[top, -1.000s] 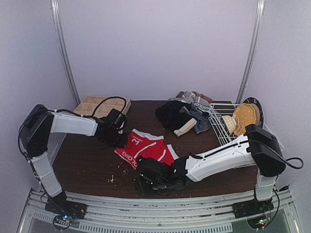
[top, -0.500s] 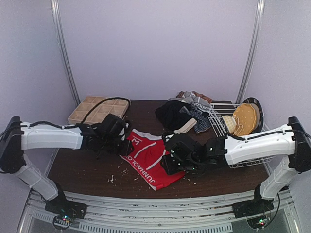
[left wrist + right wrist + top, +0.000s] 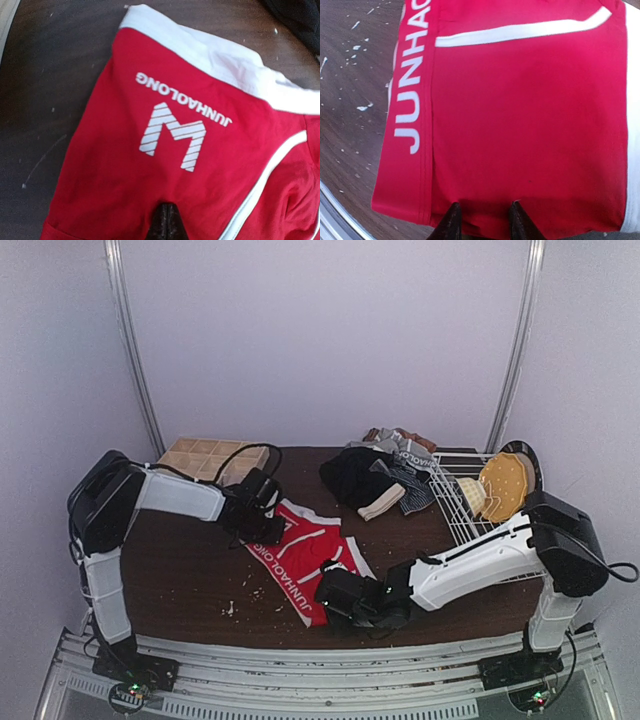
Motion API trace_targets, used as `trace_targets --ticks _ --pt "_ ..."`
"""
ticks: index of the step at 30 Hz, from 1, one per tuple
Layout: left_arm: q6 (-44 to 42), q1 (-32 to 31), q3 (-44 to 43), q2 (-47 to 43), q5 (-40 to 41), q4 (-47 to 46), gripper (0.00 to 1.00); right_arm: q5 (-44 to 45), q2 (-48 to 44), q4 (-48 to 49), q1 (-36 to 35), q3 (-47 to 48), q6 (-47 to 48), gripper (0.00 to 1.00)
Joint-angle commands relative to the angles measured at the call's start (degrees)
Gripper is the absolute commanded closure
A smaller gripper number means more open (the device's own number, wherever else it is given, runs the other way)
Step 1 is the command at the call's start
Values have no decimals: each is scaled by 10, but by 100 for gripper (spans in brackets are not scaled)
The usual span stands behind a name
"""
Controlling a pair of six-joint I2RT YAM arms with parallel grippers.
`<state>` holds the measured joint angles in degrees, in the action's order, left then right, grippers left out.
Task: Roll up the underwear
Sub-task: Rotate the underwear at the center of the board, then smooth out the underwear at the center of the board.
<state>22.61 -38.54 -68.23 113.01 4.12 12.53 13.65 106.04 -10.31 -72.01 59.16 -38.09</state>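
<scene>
The red underwear (image 3: pixel 305 552) lies flat and slanted in the middle of the table, its pale waistband (image 3: pixel 215 55) at the far end and white lettering along one edge. My left gripper (image 3: pixel 268 528) sits at its far-left edge; in the left wrist view the gripper (image 3: pixel 167 222) has its tips pressed together with red cloth (image 3: pixel 200 165) close around them. My right gripper (image 3: pixel 338 592) is at the near end of the cloth. In the right wrist view the gripper (image 3: pixel 484 220) has its fingers apart, tips resting on the red cloth (image 3: pixel 520 125). More underwear (image 3: pixel 378 480), black, grey-striped and beige, is piled at the back.
A wooden grid tray (image 3: pixel 205 458) stands at the back left. A white wire rack (image 3: pixel 462 502) with a yellow plate (image 3: pixel 503 483) stands at the right. Pale crumbs (image 3: pixel 240 598) speckle the dark table (image 3: pixel 170 570) near the front edge.
The left gripper has pulled back to the cloth's far-left edge and shut. The right gripper moved left and toward the front edge, its fingers narrower. The red underwear now lies narrower and slanted.
</scene>
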Motion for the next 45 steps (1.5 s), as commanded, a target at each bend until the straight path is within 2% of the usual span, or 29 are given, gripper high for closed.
trace_targets --ticks 1,6,8,10,12,15,18,20,23,27,29,35,45 --pt "-25 17 -50 64 -39 -9 100 -39 47 4 -19 31 -40 69" --pt "-38 33 -101 92 -67 -6 100 -72 78 3 -31 91 -34 69" --pt "-42 32 -96 71 -75 9 100 -59 62 -20 -31 108 -24 68" --pt "-38 31 -56 15 -79 3 98 -36 18 -34 -30 103 -7 65" --pt "-27 30 -4 -54 -72 -2 82 -18 -35 -47 -28 93 10 59" --pt "-20 18 58 -156 -70 7 66 3 -97 -75 -20 78 28 54" --pt "-8 -16 109 -247 -54 32 59 14 -122 -89 -3 62 41 54" --pt "10 -51 140 -286 -42 39 59 9 -119 -89 11 53 39 58" --pt "44 -113 177 -302 -54 15 65 6 -107 -66 19 41 37 66" --pt "70 -182 209 -280 -54 -50 83 22 -85 -34 21 26 28 74" --pt "77 -197 218 -258 -57 -78 90 21 -71 -18 23 16 21 75" --pt "98 -209 232 -190 -59 -116 100 29 -36 1 31 -16 -12 78" --pt "133 -221 294 -192 -50 -136 100 12 -68 27 32 -91 -59 81"
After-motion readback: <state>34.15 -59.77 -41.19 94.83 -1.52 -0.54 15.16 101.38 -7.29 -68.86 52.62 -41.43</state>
